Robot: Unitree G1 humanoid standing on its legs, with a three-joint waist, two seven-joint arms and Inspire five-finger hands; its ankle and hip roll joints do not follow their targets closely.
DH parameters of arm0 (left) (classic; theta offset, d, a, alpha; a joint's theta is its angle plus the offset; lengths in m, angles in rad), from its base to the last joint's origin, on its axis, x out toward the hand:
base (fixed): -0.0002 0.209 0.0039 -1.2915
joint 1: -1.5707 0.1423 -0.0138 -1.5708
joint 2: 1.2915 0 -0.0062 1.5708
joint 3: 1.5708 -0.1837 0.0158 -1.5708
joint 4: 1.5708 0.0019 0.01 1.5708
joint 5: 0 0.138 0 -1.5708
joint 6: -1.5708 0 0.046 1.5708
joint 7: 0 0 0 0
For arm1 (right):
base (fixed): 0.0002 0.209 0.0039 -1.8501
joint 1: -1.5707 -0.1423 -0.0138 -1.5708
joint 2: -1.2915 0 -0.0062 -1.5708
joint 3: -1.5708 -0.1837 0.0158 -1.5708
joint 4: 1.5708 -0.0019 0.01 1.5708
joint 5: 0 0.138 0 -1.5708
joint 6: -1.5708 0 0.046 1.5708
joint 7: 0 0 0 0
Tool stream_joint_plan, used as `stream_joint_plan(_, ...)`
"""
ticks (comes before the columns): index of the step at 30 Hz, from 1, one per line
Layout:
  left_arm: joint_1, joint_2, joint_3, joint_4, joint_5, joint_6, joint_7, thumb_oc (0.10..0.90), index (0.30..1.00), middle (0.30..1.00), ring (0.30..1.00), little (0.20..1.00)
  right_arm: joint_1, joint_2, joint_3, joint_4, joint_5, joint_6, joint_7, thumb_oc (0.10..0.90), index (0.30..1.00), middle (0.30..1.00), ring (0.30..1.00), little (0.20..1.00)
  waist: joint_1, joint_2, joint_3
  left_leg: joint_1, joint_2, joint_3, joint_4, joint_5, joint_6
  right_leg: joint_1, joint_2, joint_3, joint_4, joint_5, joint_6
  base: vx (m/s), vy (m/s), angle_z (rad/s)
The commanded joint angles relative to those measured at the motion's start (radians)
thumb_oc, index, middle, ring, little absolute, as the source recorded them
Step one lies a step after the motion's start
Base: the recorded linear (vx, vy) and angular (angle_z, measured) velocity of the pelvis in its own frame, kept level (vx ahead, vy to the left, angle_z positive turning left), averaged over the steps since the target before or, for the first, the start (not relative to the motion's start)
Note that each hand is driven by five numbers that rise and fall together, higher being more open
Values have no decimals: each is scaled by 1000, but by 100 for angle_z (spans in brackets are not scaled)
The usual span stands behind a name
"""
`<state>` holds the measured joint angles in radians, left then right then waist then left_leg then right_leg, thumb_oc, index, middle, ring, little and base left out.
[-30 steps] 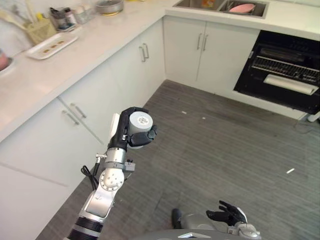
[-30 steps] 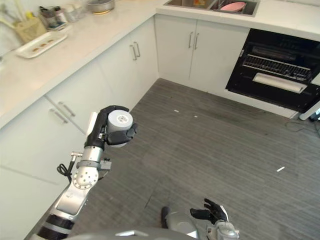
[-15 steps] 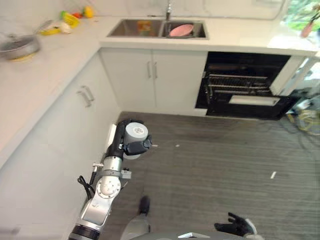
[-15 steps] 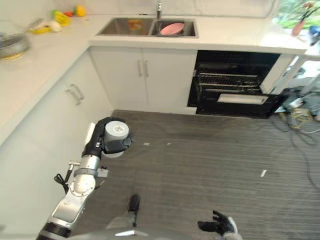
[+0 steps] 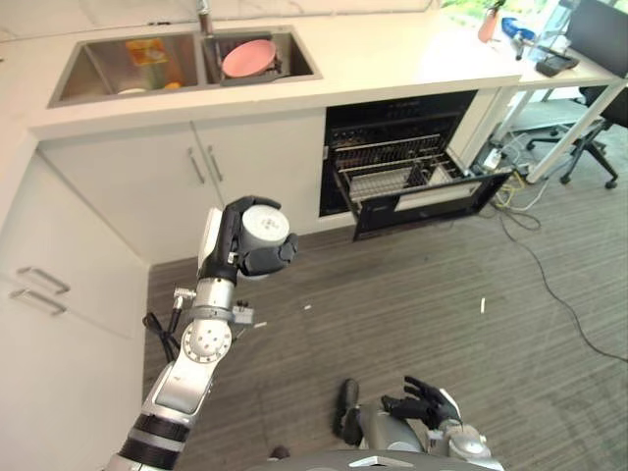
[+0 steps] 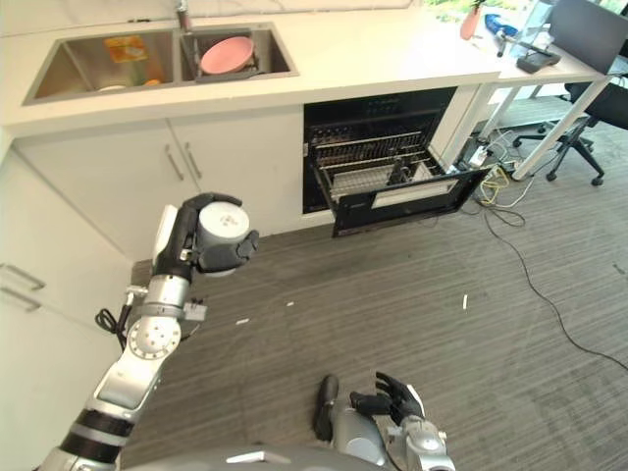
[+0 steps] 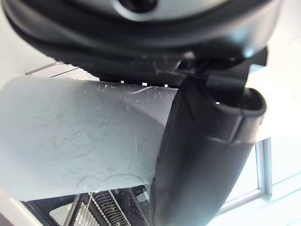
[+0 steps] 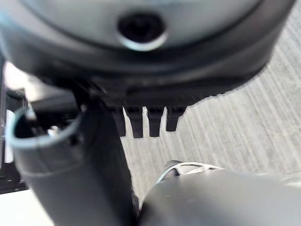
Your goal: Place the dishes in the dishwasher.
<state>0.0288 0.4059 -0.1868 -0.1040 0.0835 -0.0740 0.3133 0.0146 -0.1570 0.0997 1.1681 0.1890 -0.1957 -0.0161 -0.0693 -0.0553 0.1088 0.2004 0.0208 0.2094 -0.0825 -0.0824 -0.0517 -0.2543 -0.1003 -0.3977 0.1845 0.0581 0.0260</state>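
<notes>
In the sink [image 5: 118, 78] at the far left lies a pink plate [image 5: 247, 59]. Below it, the left hand [image 5: 238, 238] is raised over the floor, its fingers and thumb curled around a white cup [image 5: 263, 224]. To the right, the dishwasher [image 5: 412, 147] stands open with its rack [image 5: 392, 175] pulled out. The right hand [image 5: 424, 404] hangs low with relaxed fingers, holding nothing.

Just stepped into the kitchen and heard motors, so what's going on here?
The robot's left hand is curled around a pale grey cup, held up in the air over the floor. The dishwasher ahead stands open with its rack pulled out, so the cup isn't loaded yet. A pink dish sits in the sink. The right hand hangs low, open and empty.
</notes>
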Motion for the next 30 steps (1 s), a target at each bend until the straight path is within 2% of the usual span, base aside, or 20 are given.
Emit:
stream_joint_plan(1, -36, -26, 16, -168, 16, -114, 2, 400, 300, 300, 300, 300, 23, -40, 10, 19, -15, -30, -22, 800, 900, 900, 900, 900, -7, 23, -48, -59, 34, -24, -5, 12, -15, 162, 43, 87, -185, -31, 100, 190, -30, -14)
stream_joint_plan(4, -38, -52, 9, -158, -6, -124, 8, 400, 300, 300, 300, 300, 25, -53, 4, 21, -6, -37, -20, 800, 900, 900, 900, 900, -8, 27, -56, -40, 23, -36, 2, 11, -13, 192, 55, 140, -214, -34, 84, 203, -46, -23)
stream_joint_plan(5, -34, -62, 13, -160, -17, -126, 9, 400, 300, 300, 300, 300, 20, -58, -5, 9, 7, -38, -17, 800, 900, 900, 900, 900, -9, 28, -56, -40, 18, -41, 71, -13, -18, 214, 56, 147, -234, -34, 77, 307, -148, -42)
stream_joint_plan(7, -40, -74, 12, -162, -27, -138, 12, 400, 300, 300, 300, 300, 14, -83, -13, -35, 22, -48, -10, 800, 900, 900, 900, 900, -11, 11, -22, -145, 44, -18, 415, 58, -92, 272, 29, 155, -270, -40, 61, 208, -174, -25)
stream_joint_plan(8, -41, -74, 12, -161, -27, -139, 13, 400, 300, 300, 300, 300, 14, -83, -13, -36, 22, -48, -10, 800, 900, 900, 900, 900, -13, 15, -21, -160, 52, -23, 441, 48, -95, 270, 34, 152, -269, -41, 58, 141, -160, -16)
stream_joint_plan(9, -49, -84, 12, -156, -56, -150, 20, 400, 300, 300, 300, 300, 0, -97, -8, -66, 38, -50, -8, 800, 900, 900, 900, 900, 7, -6, 16, -245, 45, -23, 618, 118, -151, 294, 3, 161, -272, -57, 44, 124, -99, -5)
stream_joint_plan(10, -48, -87, 11, -154, -69, -146, 21, 400, 300, 300, 300, 300, -13, -106, -8, -80, 40, -48, -9, 800, 900, 900, 900, 900, 18, -10, 29, -286, 42, -21, 659, 111, -160, 298, -11, 165, -272, -65, 44, 202, -83, -28)
stream_joint_plan(13, -30, -94, 26, -150, -72, -145, 23, 400, 300, 300, 300, 300, -10, -112, -6, -123, 42, -48, 2, 800, 900, 900, 900, 900, 32, 17, 29, -305, 82, 7, 487, 85, -121, 316, -16, 182, -272, -75, 71, 233, 106, -82)
stream_joint_plan(14, -25, -96, 35, -147, -70, -142, 30, 400, 300, 300, 300, 300, -11, -115, -8, -142, 44, -53, 6, 800, 900, 900, 900, 900, 32, 23, 24, -313, 115, 16, 380, 69, -106, 318, -21, 183, -272, -75, 85, 322, 238, -92)
stream_joint_plan(15, -20, -102, 38, -142, -68, -141, 33, 400, 300, 300, 300, 300, 0, -117, -5, -160, 44, -55, 14, 800, 900, 900, 900, 900, 46, 27, 19, -290, 136, 30, 267, 86, -100, 334, -24, 201, -272, -82, 97, 356, 288, -84)
stream_joint_plan(16, -21, -101, 44, -137, -62, -141, 40, 400, 300, 300, 300, 300, 7, -118, -3, -175, 49, -59, 25, 800, 900, 900, 900, 900, 52, 36, 15, -308, 182, 20, 174, 131, -106, 346, -23, 212, -272, -90, 107, 274, 186, -82)
stream_joint_plan(17, -20, -102, 43, -135, -61, -141, 41, 400, 300, 300, 300, 300, 11, -120, -3, -177, 50, -58, 26, 800, 900, 900, 900, 900, 54, 36, 15, -291, 180, 25, 149, 141, -109, 349, -23, 214, -272, -93, 106, 371, 261, -70)
stream_joint_plan(18, -19, -107, 57, -123, -45, -136, 62, 400, 300, 300, 300, 300, 32, -137, 1, -210, 52, -57, 46, 800, 900, 900, 900, 900, 69, 42, 6, -307, 250, -3, 13, 210, -128, 383, -35, 232, -272, -122, 124, 351, 208, -60)
stream_joint_plan(20, -18, -109, 64, -123, -40, -137, 72, 400, 300, 300, 300, 300, 42, -147, -1, -220, 55, -60, 53, 800, 900, 900, 900, 900, 73, 46, 5, -315, 274, -30, -1, 227, -145, 398, -36, 244, -272, -133, 128, 296, 191, -61)
stream_joint_plan(21, -18, -110, 79, -122, -36, -143, 84, 400, 300, 300, 300, 300, 46, -153, -16, -228, 61, -62, 58, 800, 900, 900, 900, 900, 68, 56, -3, -303, 299, -21, -4, 263, -171, 414, -32, 259, -272, -147, 137, 222, 169, -91)
stream_joint_plan(23, -9, -107, 87, -135, -27, -144, 90, 400, 300, 300, 300, 300, 67, -147, -47, -262, 74, -71, 58, 800, 900, 900, 900, 900, 60, 70, -20, -270, 310, 15, -5, 279, -181, 421, -24, 267, -272, -151, 144, 239, 228, -88)
stream_joint_plan(25, -11, -102, 85, -137, -19, -144, 92, 400, 300, 300, 300, 300, 78, -143, -58, -272, 76, -75, 54, 800, 900, 900, 900, 900, 55, 66, -29, -264, 307, 27, -5, 266, -179, 416, -31, 265, -272, -143, 149, 157, 178, -44)
stream_joint_plan(26, -15, -86, 85, -145, -9, -146, 105, 400, 300, 300, 300, 300, 85, -128, -81, -289, 85, -80, 37, 800, 900, 900, 900, 900, 51, 49, -44, -239, 276, 36, -5, 234, -163, 412, -58, 269, -272, -124, 167, 198, 253, -15)
stream_joint_plan(29, -13, -57, 94, -167, -7, -141, 111, 400, 300, 300, 300, 300, 105, -116, -103, -365, 72, -92, 12, 800, 900, 900, 900, 900, 43, 14, -56, -220, 232, 49, -5, 197, -133, 407, -102, 283, -272, -86, 193, 176, 275, 10)
stream_joint_plan(30, -13, -57, 94, -167, -7, -141, 111, 400, 300, 300, 300, 300, 105, -116, -103, -365, 72, -92, 12, 800, 900, 900, 900, 900, 43, 14, -56, -220, 232, 49, -5, 197, -133, 407, -102, 283, -272, -86, 193, 109, 214, 11)
